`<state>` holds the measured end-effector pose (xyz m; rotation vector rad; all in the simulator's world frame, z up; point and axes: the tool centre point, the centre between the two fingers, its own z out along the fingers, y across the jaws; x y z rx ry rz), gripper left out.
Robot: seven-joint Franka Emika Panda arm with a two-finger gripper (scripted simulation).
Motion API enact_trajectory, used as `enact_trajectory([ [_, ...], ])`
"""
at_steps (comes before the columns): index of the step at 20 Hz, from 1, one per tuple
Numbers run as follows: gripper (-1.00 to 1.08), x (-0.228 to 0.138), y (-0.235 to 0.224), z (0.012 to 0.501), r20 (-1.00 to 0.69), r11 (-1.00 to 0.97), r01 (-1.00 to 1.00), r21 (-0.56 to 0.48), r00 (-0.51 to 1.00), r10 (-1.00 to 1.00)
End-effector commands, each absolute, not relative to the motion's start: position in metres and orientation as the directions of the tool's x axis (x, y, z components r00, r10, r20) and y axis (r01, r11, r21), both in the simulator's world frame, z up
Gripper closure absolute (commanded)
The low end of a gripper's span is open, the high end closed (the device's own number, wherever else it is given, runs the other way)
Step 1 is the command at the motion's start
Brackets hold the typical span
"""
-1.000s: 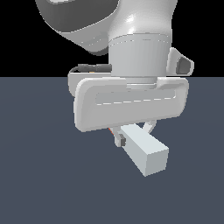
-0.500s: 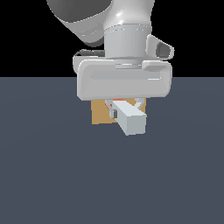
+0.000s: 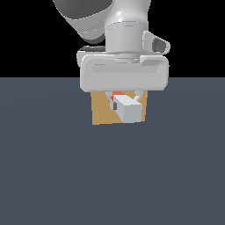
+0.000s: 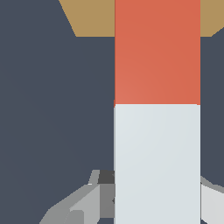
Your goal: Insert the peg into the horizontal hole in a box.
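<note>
1. The peg (image 3: 126,107) is clear of the floor and held level, white end toward the exterior camera, red-orange half pointing away at the box (image 3: 102,112). Over the last second it's been carried back from well in front of the box to right up against the tan face, with only a sliver of red showing now.
2. The gripper (image 3: 124,99) is pinching the peg on its white half, a finger on each side; you can see that in the wrist view too.
3. The box sits on the floor directly behind the peg. In the wrist view the red tip overlaps the box's edge, so it's reached it.
4. Can't see the hole, the peg covers it. My guess: the approach is basically done and the tip is at or entering the hole, so what's left is pushing straight in. Any tilt could jam it.
</note>
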<state>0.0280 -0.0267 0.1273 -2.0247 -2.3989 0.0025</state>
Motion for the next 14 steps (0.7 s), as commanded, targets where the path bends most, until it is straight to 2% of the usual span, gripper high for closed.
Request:
enact_trajectory([
  [1, 1.08, 0.0292, -0.0254, 0.1297, 0.0, 0.164, 0.987, 0.0, -0.164, 0.987],
  [14, 1.08, 0.0295, -0.0239, 0.1291, 0.001, 0.163, 0.987, -0.001, -0.163, 0.987],
])
